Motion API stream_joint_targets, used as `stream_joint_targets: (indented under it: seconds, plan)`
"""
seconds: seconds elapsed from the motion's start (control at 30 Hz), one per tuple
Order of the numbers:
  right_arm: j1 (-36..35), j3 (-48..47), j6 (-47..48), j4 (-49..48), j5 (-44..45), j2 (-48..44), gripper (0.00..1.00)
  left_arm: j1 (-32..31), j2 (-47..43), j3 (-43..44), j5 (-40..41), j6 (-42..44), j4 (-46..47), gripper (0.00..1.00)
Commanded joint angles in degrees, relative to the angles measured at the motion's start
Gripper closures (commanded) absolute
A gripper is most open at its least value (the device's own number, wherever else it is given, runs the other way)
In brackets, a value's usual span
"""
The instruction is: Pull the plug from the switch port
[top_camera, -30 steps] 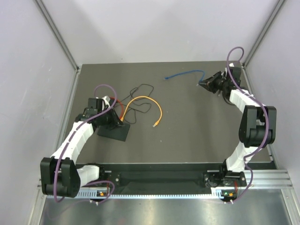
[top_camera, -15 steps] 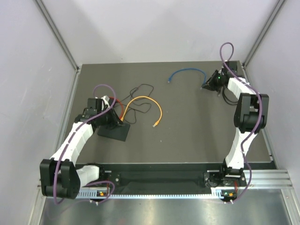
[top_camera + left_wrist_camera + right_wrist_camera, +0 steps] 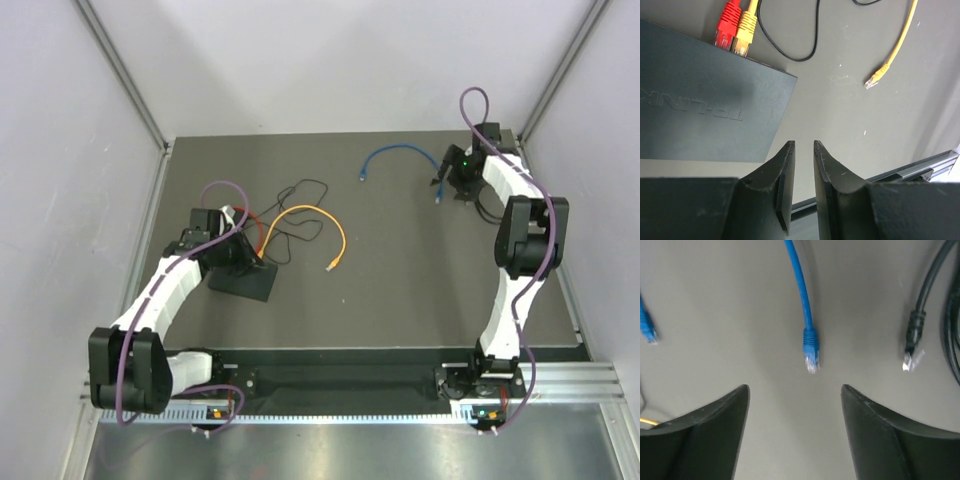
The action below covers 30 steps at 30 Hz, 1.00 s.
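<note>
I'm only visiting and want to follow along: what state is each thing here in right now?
switch: lying flat, two plugs in its ports
red plug: plugged into the switch
yellow plug: plugged into the switch
free yellow cable end: unplugged, lying loose
blue cable: unplugged, lying loose
left gripper: slightly open, empty
right gripper: wide open, empty

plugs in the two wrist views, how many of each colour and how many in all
red plug: 1
yellow plugs: 2
blue plugs: 2
black plug: 1
total: 6
</note>
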<state>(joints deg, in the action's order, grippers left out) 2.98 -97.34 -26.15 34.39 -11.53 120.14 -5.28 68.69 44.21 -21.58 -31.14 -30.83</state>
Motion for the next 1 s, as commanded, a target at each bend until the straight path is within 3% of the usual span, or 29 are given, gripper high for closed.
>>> stream_joint_targets:
  seconds: [0.0, 0.03, 0.07, 0.2, 0.27, 0.3, 0.4, 0.83, 0.97]
  plan:
    - [-4.37, -3.64, 4.79, 5.5, 7.47, -6.83, 0.18, 0.27, 0.66, 1.5, -0.21, -0.24, 2.0, 0.73]
    - [-5.43, -3.65, 6.62, 5.86, 8.53, -7.63, 0.05, 0.36, 0.75, 1.58, -0.13, -0.24, 1.91, 0.73]
    - [-7.97, -3.65, 7.6, 6.12, 9.76, -8.33, 0.0, 0.27, 0.92, 1.76, 0.05, -0.15, 1.65, 0.73]
    - [-12.21, 1.07, 4.21, 5.17, 10.22, -12.72, 0.0, 0.27, 1.36, 2.46, 0.58, 0.46, 1.3, 0.73]
    - [-11.16, 5.65, -1.35, -1.76, 2.96, -16.59, 0.0, 0.27, 1.71, 2.81, 0.66, 0.9, 0.95, 0.73]
    - [-10.9, 10.02, -2.4, -5.0, -5.26, -17.65, 0.0, 0.27, 2.15, 3.16, 0.84, 0.9, 0.34, 0.73]
    - [-12.12, 10.95, -5.22, -8.82, -11.92, -18.1, 0.0, 0.36, 3.12, 3.78, 1.19, 1.78, -0.98, 0.73]
    - [-35.66, 14.46, -7.68, -16.1, -17.21, -14.41, 0.06, 0.36, 3.12, 3.52, 2.16, 2.05, -3.01, 0.73]
    - [-39.54, 17.09, -11.19, -22.34, -21.42, -12.12, 0.14, 0.44, 2.51, 3.87, 2.77, 1.25, -3.45, 0.62]
